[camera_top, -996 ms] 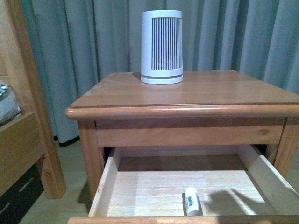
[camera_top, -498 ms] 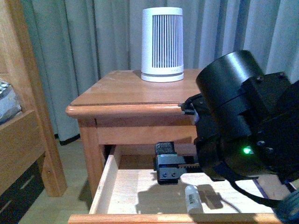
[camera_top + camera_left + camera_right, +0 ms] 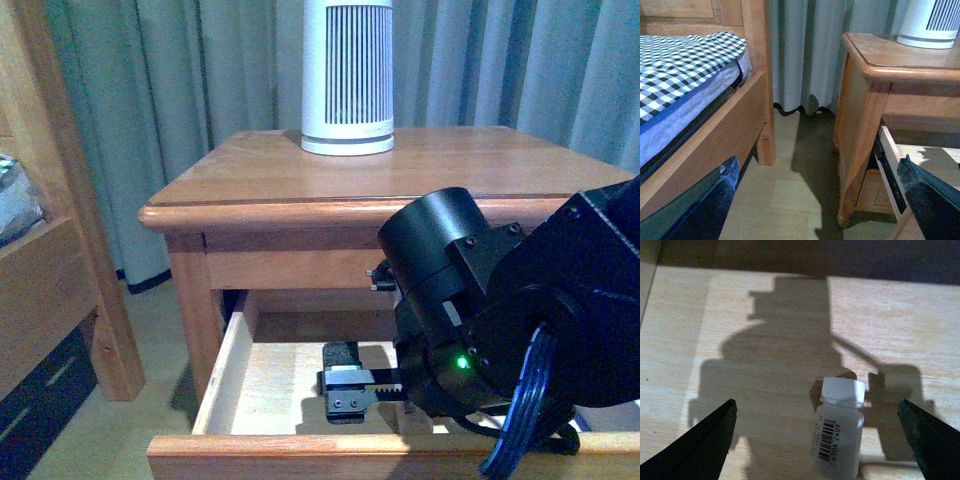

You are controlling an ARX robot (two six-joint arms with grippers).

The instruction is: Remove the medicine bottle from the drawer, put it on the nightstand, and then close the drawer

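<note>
The medicine bottle (image 3: 837, 432) lies on its side on the pale floor of the open drawer (image 3: 765, 340), white cap away from the camera and barcode facing up. My right gripper (image 3: 816, 406) hangs open just above it, one finger on each side and neither touching. In the front view the right arm (image 3: 500, 330) reaches down into the drawer (image 3: 265, 385) and its gripper (image 3: 350, 385) sits low inside; the bottle is hidden there. The nightstand (image 3: 400, 170) stands above the drawer. My left gripper (image 3: 819, 165) is open and holds nothing, off to the nightstand's (image 3: 860, 125) left side, over the floor.
A large white ribbed device (image 3: 347, 75) stands at the back of the nightstand top. A lighter wooden bed frame (image 3: 50, 200) with a checked sheet (image 3: 680, 65) is close on the left. Grey curtains (image 3: 180, 100) hang behind. The drawer's side walls (image 3: 225, 375) flank the right gripper.
The right arm came into the front view and dropped into the drawer. It now hides the bottle there, which showed near the drawer's front a second ago.
</note>
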